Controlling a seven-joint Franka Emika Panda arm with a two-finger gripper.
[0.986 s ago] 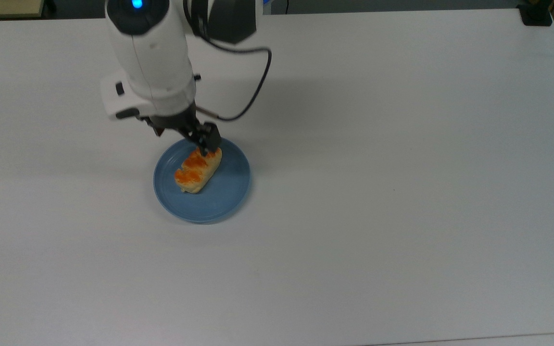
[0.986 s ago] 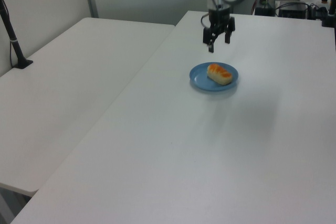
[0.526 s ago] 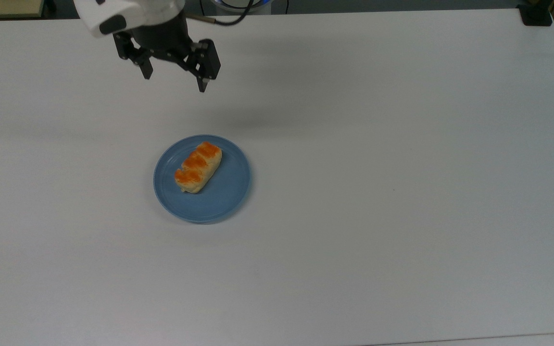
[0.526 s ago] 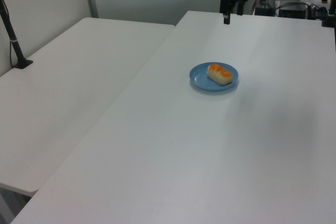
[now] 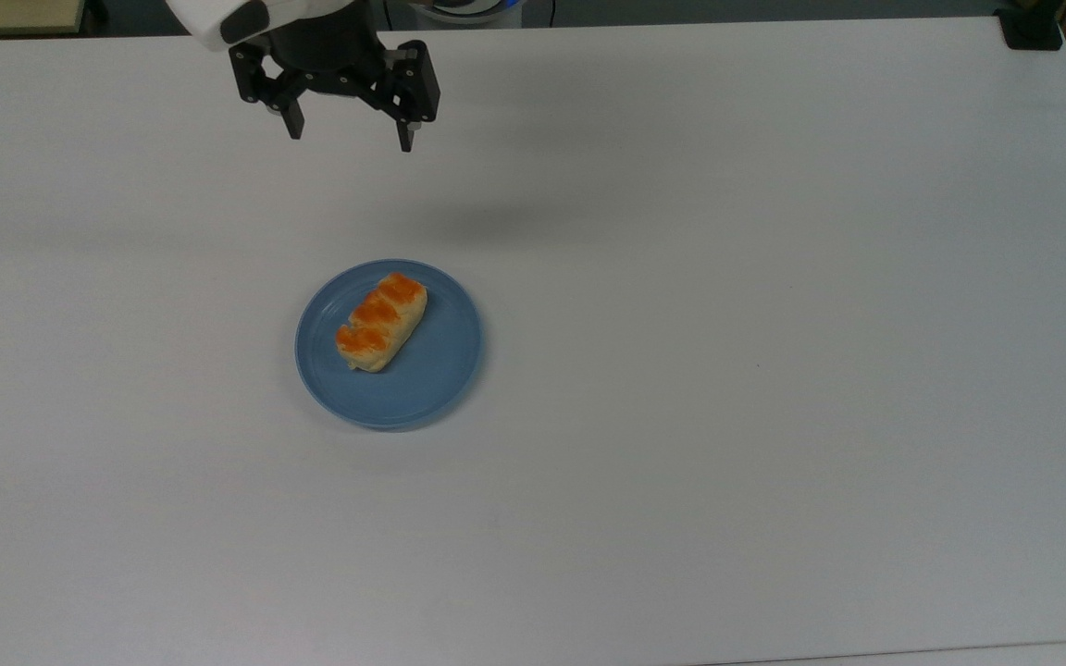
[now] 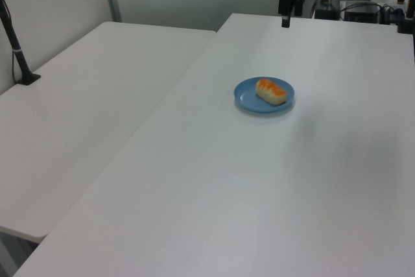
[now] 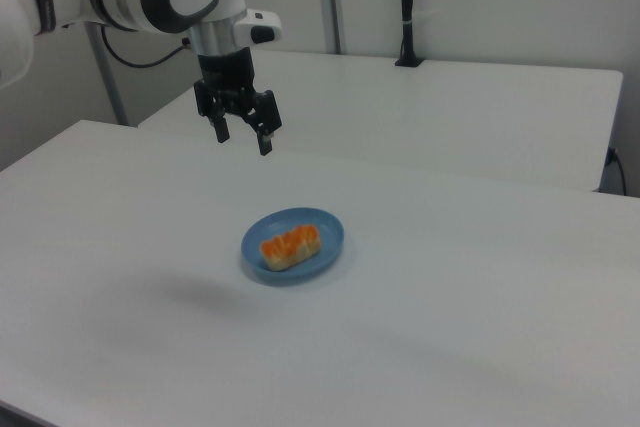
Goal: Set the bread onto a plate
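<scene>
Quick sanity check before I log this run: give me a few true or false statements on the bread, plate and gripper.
1. The bread lies on the plate. True.
2. The gripper is shut on the bread. False: it is open and empty, raised well clear of the plate.
3. The plate is blue. True.
4. The bread hangs over the plate's rim onto the table. False: it sits wholly inside the rim.
5. A second roll lies on the table. False: only one is there.

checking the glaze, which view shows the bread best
The top view: the pale-yellow roll with three orange glazed bumps lies in plain sight from above. The right view and the left view show it smaller, from the side.
</scene>
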